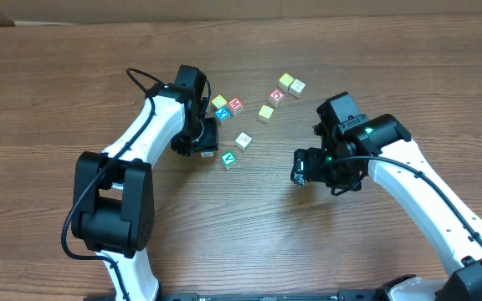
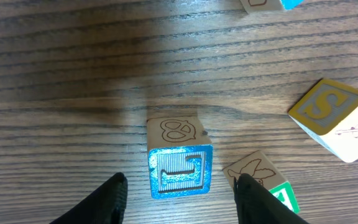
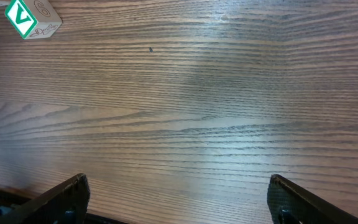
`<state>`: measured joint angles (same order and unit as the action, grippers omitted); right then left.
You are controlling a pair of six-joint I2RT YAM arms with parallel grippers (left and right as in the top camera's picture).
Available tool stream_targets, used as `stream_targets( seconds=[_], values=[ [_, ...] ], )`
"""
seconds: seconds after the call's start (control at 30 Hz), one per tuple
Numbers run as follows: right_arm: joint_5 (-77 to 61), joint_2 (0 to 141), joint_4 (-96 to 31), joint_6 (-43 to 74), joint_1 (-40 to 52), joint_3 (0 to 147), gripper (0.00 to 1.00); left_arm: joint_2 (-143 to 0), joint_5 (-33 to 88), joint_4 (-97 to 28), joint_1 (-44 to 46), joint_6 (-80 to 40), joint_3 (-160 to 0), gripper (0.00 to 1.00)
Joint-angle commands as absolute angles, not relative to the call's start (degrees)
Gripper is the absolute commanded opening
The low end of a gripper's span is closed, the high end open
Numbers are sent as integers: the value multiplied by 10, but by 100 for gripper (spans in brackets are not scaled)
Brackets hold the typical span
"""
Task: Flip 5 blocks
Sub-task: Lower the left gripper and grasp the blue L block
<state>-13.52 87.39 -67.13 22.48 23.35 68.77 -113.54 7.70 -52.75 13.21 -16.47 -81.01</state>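
Observation:
In the left wrist view a blue-framed block (image 2: pixel 180 171) lies on the table between my left gripper's (image 2: pixel 180 191) fingers. The jaws stand open, with a gap on each side of the block. A block with a green face and a bird drawing (image 2: pixel 263 177) sits just beyond the right finger (image 2: pixel 248 193). Farther right is a yellow-framed S block (image 2: pixel 333 118). Overhead, the left gripper (image 1: pixel 206 142) hovers at the left edge of the scattered blocks (image 1: pixel 243 140) and covers the blue one. My right gripper (image 1: pixel 301 167) is open over bare wood, with nothing between its fingers (image 3: pixel 67 196).
More blocks lie spread behind and to the right: a blue one (image 1: pixel 222 114), a red one (image 1: pixel 236 104), a green one (image 1: pixel 228 159), and a yellow and a white one farthest back. The green V block (image 3: pixel 28 17) shows in the right wrist view's top left corner.

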Motion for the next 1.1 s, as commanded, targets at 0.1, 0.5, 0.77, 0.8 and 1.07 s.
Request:
stream_targets(
  seconds=[0.1, 0.5, 0.77, 0.8, 1.07],
  values=[
    [-131, 872, -676, 228, 236, 684, 92, -1141, 71, -529, 136, -153, -822, 47],
    [-131, 872, -681, 243, 252, 684, 92, -1141, 70, -535, 136, -169, -822, 41],
    [-131, 872, -682, 243, 252, 684, 92, -1149, 64, -530, 136, -191, -809, 43],
    [-131, 872, -682, 243, 252, 684, 92, -1152, 64, -529, 136, -197, -809, 43],
    [-131, 872, -682, 243, 252, 684, 92, -1180, 64, -510, 136, -230, -809, 34]
  ],
)
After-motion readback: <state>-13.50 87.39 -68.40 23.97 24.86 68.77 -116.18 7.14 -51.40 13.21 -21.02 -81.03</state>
